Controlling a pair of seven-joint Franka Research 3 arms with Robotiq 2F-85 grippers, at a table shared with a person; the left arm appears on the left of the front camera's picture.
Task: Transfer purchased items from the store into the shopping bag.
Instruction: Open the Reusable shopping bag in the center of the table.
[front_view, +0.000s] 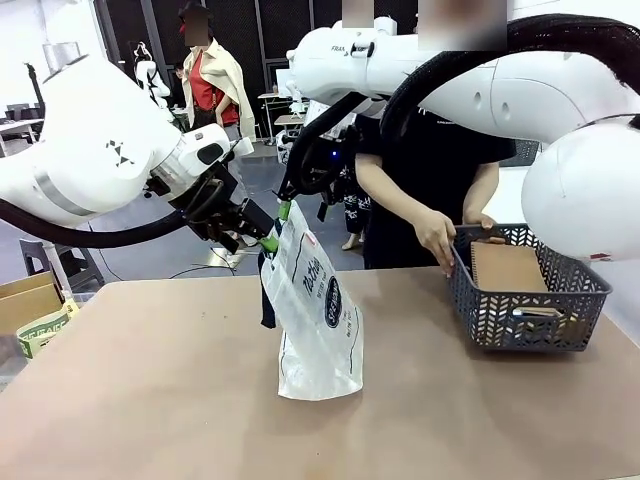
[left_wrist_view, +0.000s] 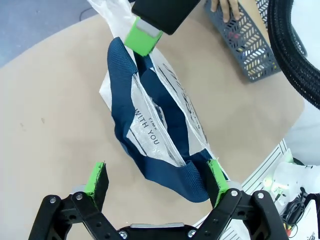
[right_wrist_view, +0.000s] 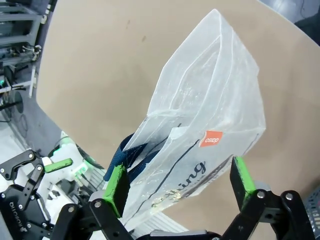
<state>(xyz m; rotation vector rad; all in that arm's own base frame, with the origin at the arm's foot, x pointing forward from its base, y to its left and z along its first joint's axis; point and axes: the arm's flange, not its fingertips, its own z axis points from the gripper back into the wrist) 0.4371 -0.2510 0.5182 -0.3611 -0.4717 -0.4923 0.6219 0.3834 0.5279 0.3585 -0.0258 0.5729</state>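
Green fingers (left_wrist_view: 215, 180) of the left gripper (left_wrist_view: 155, 172) gape wide, one touching a navy handle (left_wrist_view: 122, 115), and the right gripper (right_wrist_view: 180, 167) spreads equally wide astride the mouth of the bag (front_view: 320, 320), clamping nothing, the translucent white bag with black script standing on the table (front_view: 150, 400), basket (front_view: 520, 310) at the bag's 3 o'clock.

The big white right arm (front_view: 500, 95) hides part of the person (front_view: 430, 170) at the far side. The wall of the basket (front_view: 520, 315) hides the lower part of a brown flat thing (front_view: 507, 267) inside it. The print on the shopping bag (front_view: 315, 320) is big enough to make out from the front, and a cardboard box (front_view: 25, 300) is cut off at the left edge.
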